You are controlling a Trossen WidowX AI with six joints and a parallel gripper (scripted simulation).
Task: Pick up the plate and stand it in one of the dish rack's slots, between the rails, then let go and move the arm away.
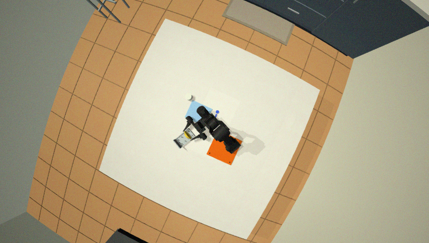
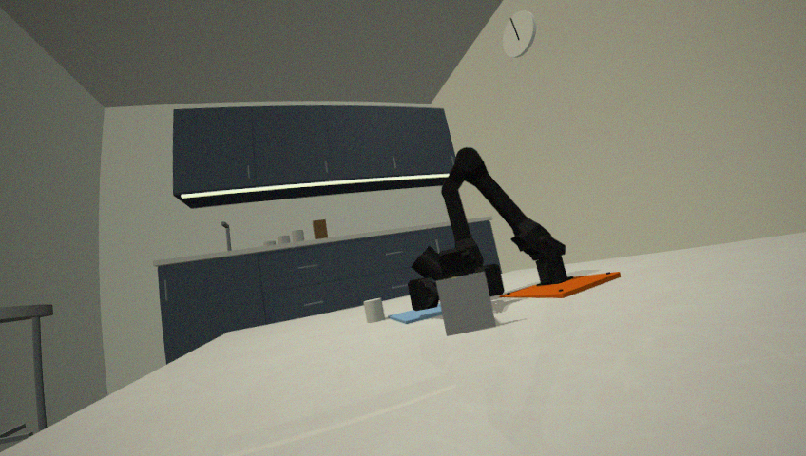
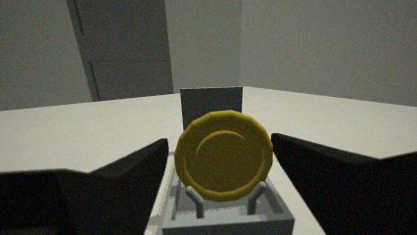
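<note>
Right up close in the wrist view, the two black fingers fill the lower corners, and the gripper (image 3: 220, 162) is spread wide, gripping nothing. There's a sliver of daylight on each side between the finger tips and the yellow plate (image 3: 223, 155), narrow on the left, a touch narrower on the right (so close, but not touching).

The plate stands upright, face toward the camera, its lower edge cradled between the grey rails (image 3: 195, 197) of the dish rack (image 3: 230, 222). Dead centre between the fingers, that plate, level with their tips.

Behind it rises the rack's flat grey back panel (image 3: 211, 100), and beyond that the white table top (image 3: 98, 127).

From overhead the gripper (image 1: 194, 129) straddles the rack (image 1: 181, 140), yellow showing between the fingers, with the orange base plate (image 1: 215, 153) behind the arm.
</note>
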